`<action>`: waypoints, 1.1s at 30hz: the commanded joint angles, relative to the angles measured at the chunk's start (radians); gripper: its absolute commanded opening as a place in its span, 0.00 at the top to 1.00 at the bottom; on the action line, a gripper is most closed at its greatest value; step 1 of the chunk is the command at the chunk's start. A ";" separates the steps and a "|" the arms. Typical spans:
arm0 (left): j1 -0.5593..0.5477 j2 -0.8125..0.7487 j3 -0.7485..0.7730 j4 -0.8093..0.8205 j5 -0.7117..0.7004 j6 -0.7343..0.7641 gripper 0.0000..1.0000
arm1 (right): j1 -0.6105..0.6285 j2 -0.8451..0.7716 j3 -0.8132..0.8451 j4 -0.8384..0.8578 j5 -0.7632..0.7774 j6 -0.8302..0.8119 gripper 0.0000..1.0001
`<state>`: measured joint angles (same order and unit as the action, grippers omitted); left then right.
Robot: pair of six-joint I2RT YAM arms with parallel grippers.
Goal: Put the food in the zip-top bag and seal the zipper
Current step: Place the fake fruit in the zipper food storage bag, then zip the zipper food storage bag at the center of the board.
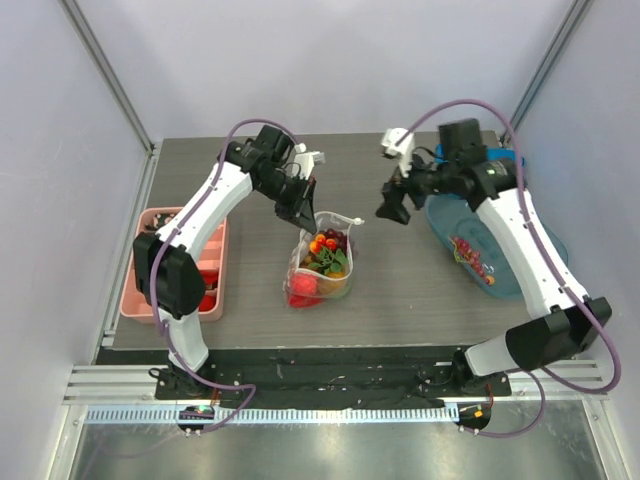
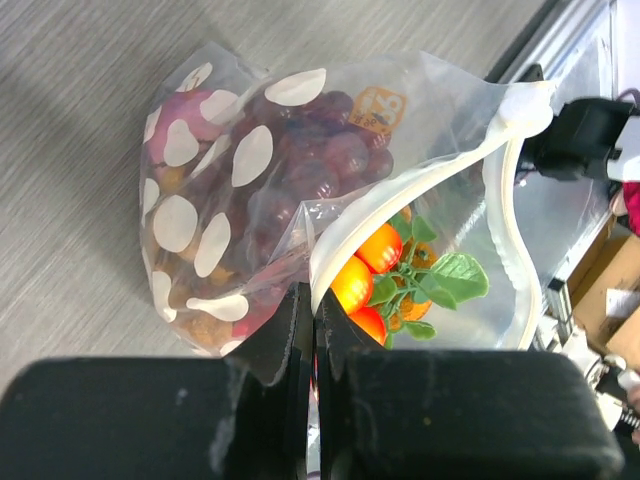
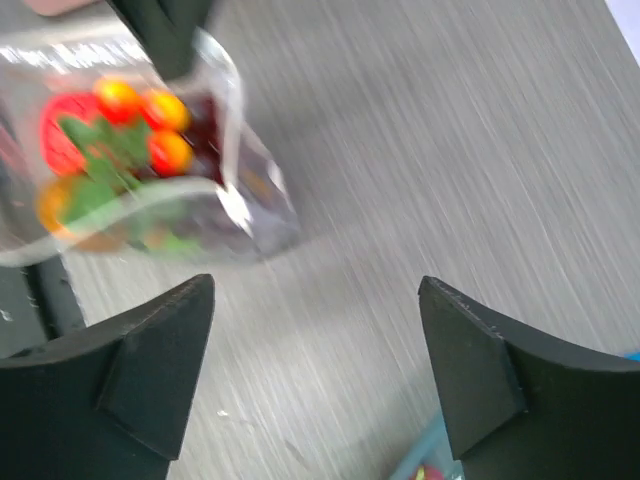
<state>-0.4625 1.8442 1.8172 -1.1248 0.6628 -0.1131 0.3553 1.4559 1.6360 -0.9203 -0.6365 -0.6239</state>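
Left hand (image 2: 312, 318) pinches zip-top bag (image 2: 235, 170); orange label (image 2: 380, 103) unreadable.

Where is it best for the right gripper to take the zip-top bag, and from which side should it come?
Probably the zipper at the mouth's free corner, coming from the bag's right side. The left gripper pinches the opposite corner of the zip-top bag, the mouth gapes open, and the free corner points toward the open right gripper.
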 commanded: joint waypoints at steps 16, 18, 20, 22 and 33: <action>0.005 0.075 0.113 -0.079 0.178 0.225 0.95 | -0.096 -0.106 -0.519 0.480 -0.468 -0.355 0.24; 0.005 0.076 0.111 -0.078 0.179 0.228 0.95 | -0.095 -0.089 -0.528 0.517 -0.485 -0.336 0.29; 0.005 0.078 0.116 -0.078 0.185 0.233 0.95 | -0.093 -0.062 -0.522 0.514 -0.494 -0.335 0.34; 0.005 0.078 0.114 -0.069 0.192 0.234 0.95 | -0.090 -0.048 -0.524 0.512 -0.497 -0.347 0.37; 0.005 0.096 0.113 -0.053 0.207 0.237 0.96 | -0.059 -0.009 -0.593 0.707 -0.512 -0.170 0.59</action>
<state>-0.4622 1.9354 1.8961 -1.1942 0.8364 0.0990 0.2764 1.4555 1.0939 -0.3977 -1.1088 -0.9161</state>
